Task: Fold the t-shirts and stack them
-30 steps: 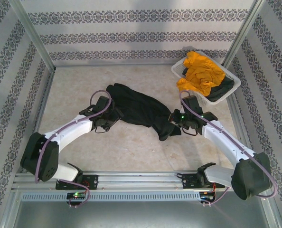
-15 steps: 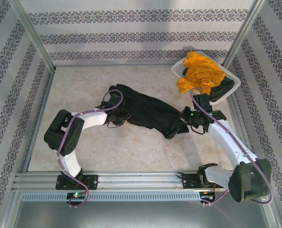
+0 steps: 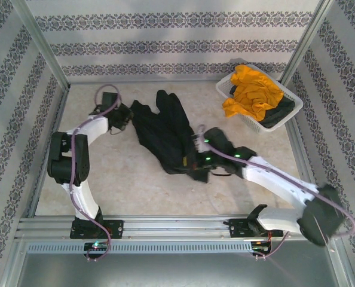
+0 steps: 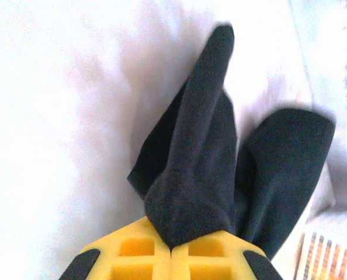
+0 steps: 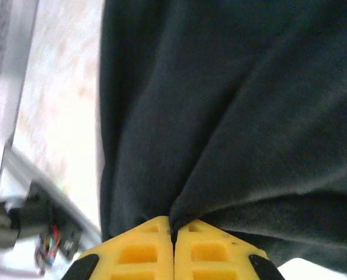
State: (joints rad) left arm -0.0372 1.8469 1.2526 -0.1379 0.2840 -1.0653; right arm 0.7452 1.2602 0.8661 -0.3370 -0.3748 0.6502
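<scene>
A black t-shirt (image 3: 165,134) lies bunched in a long strip in the middle of the table, running from the back toward the near side. My left gripper (image 3: 128,113) is shut on its far-left edge; in the left wrist view the yellow jaws of that gripper (image 4: 172,248) pinch a fold of the black cloth (image 4: 203,163). My right gripper (image 3: 195,156) is shut on the shirt's near-right end, and the right wrist view has its jaws (image 5: 173,230) closed on a crease of dark fabric (image 5: 232,116). A mustard-orange t-shirt (image 3: 252,89) and another dark one (image 3: 282,113) sit in the basket.
The white lattice basket (image 3: 228,89) stands at the back right corner. Patterned walls and metal posts enclose the table on three sides. The aluminium rail (image 3: 177,227) with both arm bases runs along the near edge.
The left gripper closed on the black shirt's edge and swung toward the back left. The right gripper carried its end leftward and nearer. The shirt turned from lying across to running front to back.
</scene>
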